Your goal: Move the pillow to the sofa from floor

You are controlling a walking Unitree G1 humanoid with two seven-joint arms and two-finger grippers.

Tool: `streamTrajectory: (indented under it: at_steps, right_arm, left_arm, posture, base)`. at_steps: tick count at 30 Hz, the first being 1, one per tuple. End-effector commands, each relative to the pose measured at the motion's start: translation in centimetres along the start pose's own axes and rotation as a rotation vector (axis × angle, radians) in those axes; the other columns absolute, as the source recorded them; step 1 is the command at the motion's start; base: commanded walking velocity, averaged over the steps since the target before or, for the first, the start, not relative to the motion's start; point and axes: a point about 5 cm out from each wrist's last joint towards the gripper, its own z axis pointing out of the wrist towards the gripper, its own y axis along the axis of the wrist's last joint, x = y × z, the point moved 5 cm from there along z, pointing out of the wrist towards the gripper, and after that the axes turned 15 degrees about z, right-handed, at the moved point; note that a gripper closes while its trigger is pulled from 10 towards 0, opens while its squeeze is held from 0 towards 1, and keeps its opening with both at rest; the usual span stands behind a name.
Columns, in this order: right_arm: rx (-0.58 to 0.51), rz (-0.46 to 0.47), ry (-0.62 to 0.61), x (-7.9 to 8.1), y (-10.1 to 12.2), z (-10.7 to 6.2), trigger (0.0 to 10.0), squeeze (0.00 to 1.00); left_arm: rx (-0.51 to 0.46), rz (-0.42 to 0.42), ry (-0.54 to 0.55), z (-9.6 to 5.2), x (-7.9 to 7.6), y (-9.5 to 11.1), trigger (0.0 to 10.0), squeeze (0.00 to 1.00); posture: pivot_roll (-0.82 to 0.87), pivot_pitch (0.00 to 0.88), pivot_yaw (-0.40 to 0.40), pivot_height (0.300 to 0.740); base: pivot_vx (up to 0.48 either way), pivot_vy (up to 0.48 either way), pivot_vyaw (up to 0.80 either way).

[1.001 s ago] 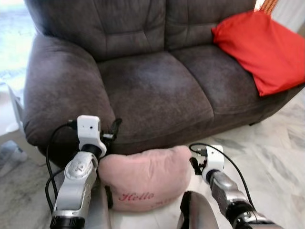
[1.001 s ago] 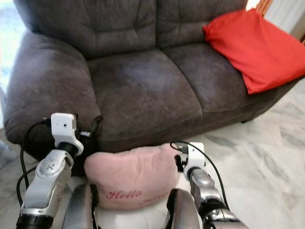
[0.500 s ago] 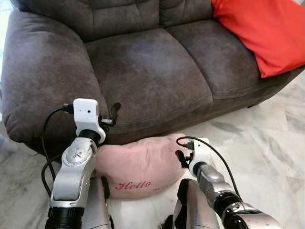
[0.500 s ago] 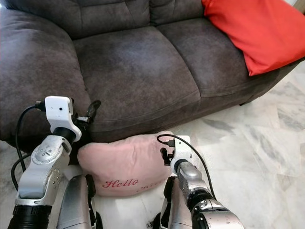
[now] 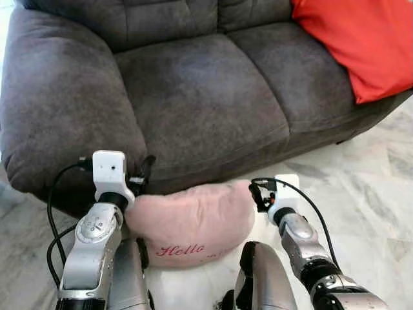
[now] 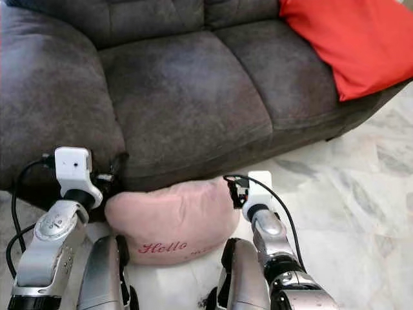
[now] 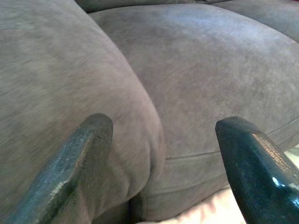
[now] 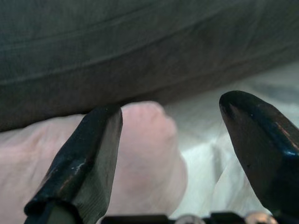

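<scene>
Dark grey plush fabric two-seat sofa [image 5: 193,90]: stands on the floor, its left armrest bulging forward, both seat cushions bare except at the far right.

Pale marble-patterned tiled floor [image 5: 374,194]: runs in front of and to the right of the sofa.

Large red fabric cushion [image 5: 358,42]: lies on the right seat of the sofa, propped against the back and right arm.

Soft pink rounded pillow with red "Hello" lettering [image 5: 193,223]: lies on the floor, pressed against the lower front edge of the sofa below the left seat cushion, between the robot's two arms and just ahead of its silver legs.

Left gripper [image 7: 163,154]: at the pillow's left end, close against the sofa front where the armrest meets the seat; its two black fingers [image 7: 79,163] are spread wide with nothing between them. A sliver of pink shows at the edge of the wrist view.

Right gripper [image 8: 173,140]: at the pillow's right end, low above the floor; its fingers [image 8: 86,154] are likewise set wide apart, the pillow's rounded corner showing past them, not clasped.
</scene>
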Motion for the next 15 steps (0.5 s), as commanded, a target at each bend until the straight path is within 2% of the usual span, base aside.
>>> streamTrajectory:
  at_steps: [1,5,6,7,8,12,15]
  right_arm:
    - [-0.083,0.014,-0.028,-1.5,1.4,-0.8,10.0,0.0]
    - [-0.167,0.035,-0.004,-0.8,2.6,-1.4,10.0,0.0]
    - [-0.198,-0.004,0.022,-0.1,3.0,-1.7,10.0,0.0]
    - [-0.198,-0.004,0.022,-0.1,3.0,-1.7,10.0,0.0]
    - [-0.232,-0.004,0.05,0.8,3.5,-2.1,10.0,0.0]
    - [-0.296,0.009,0.085,2.4,4.1,-2.9,10.0,0.0]
    - [-0.301,0.028,0.075,2.6,4.0,-3.1,10.0,0.0]
  left_arm:
    - [0.057,0.042,0.029,-0.9,1.1,-2.1,10.0,0.0]
    - [0.091,0.052,0.041,-0.8,1.4,-3.7,10.0,0.0]
    - [0.09,0.061,0.036,-0.6,1.3,-4.0,10.0,0.0]
    - [0.09,0.061,0.036,-0.6,1.3,-4.0,10.0,0.0]
    - [0.076,0.066,0.033,-0.6,1.2,-3.8,10.0,0.0]
    - [0.043,0.093,0.026,-0.4,1.2,-3.4,10.0,0.0]
    - [0.027,0.1,0.047,-0.2,1.5,-3.3,10.0,0.0]
  posture:
    - [0.14,0.0,-0.108,0.535]
    - [0.12,0.0,-0.085,0.535]
    - [0.11,0.0,-0.072,0.535]
    - [0.11,0.0,-0.072,0.535]
    - [0.11,0.0,-0.065,0.535]
    - [0.1,0.0,-0.05,0.535]
    - [0.1,0.0,-0.049,0.535]
  base:
    - [0.0,0.0,0.0]
    - [0.0,0.0,0.0]
    - [0.0,0.0,0.0]
    - [0.0,0.0,0.0]
    - [0.0,0.0,0.0]
    - [0.0,0.0,0.0]
    - [0.0,0.0,0.0]
